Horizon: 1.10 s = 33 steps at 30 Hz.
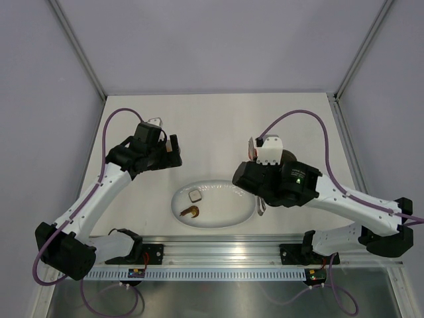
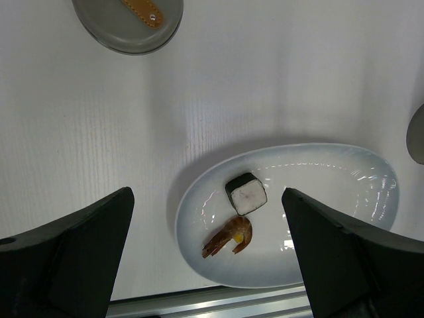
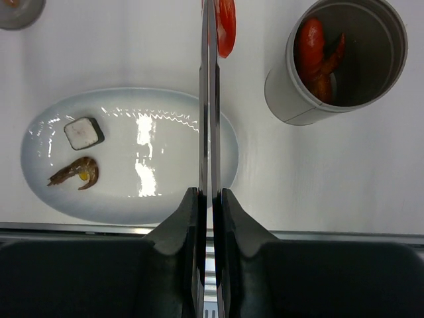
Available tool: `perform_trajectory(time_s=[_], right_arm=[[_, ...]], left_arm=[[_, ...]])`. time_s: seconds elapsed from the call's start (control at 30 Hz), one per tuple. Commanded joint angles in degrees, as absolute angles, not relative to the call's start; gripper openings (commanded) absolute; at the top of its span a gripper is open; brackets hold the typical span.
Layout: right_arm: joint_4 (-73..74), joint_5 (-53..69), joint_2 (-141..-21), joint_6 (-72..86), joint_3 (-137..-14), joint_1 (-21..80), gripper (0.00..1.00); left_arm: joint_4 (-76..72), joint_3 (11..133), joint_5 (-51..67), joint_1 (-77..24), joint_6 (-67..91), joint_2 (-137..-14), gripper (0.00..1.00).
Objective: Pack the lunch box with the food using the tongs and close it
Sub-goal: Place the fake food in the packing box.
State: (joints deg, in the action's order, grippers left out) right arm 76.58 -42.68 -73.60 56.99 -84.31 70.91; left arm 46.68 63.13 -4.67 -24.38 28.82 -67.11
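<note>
From above, the plate (image 1: 232,213) lay on the bench (image 1: 218,132) between the arms, carrying a white square (image 1: 195,196) and a shrimp (image 1: 191,211). In the left wrist view, the left end effector (image 2: 207,195) hung fully spread and empty above the plate, with the lid (image 2: 126,26) lying well apart. In the right wrist view, the right end effector (image 3: 211,199) was clamped on the tongs (image 3: 207,106). Their tips pinched a red sausage (image 3: 226,26) near the open lunch box (image 3: 285,93), which already held a red clawed piece (image 3: 315,56). The food looked light, hard and slippery. The shrimp would probably be best nipped gently across its curved body.
</note>
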Motion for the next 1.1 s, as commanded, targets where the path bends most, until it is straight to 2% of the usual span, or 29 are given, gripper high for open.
perform_trajectory(time_s=[0.0,0.57,0.93,1.03,1.07], right_arm=[[93.43,-46.58,-69.44,61.61,-84.29,69.44,0.01],[93.69,-46.5,-56.79,64.6,-73.66,64.6,0.04],[93.6,-45.7,-52.56,66.8,-69.17,63.72,0.06],[93.6,-45.62,-52.47,66.71,-69.0,63.02,0.08],[93.6,-45.7,-52.73,66.8,-68.99,62.84,0.13]], left_arm=[[45.0,63.72,-4.31,-24.08,28.65,-66.53,0.99],[44.83,64.69,-3.87,-24.08,28.48,-67.76,0.99],[45.0,64.95,-3.52,-24.08,28.48,-68.12,0.99],[44.91,64.95,-3.34,-24.08,28.65,-68.2,0.99],[44.91,64.95,-3.34,-24.08,28.65,-68.2,0.99]])
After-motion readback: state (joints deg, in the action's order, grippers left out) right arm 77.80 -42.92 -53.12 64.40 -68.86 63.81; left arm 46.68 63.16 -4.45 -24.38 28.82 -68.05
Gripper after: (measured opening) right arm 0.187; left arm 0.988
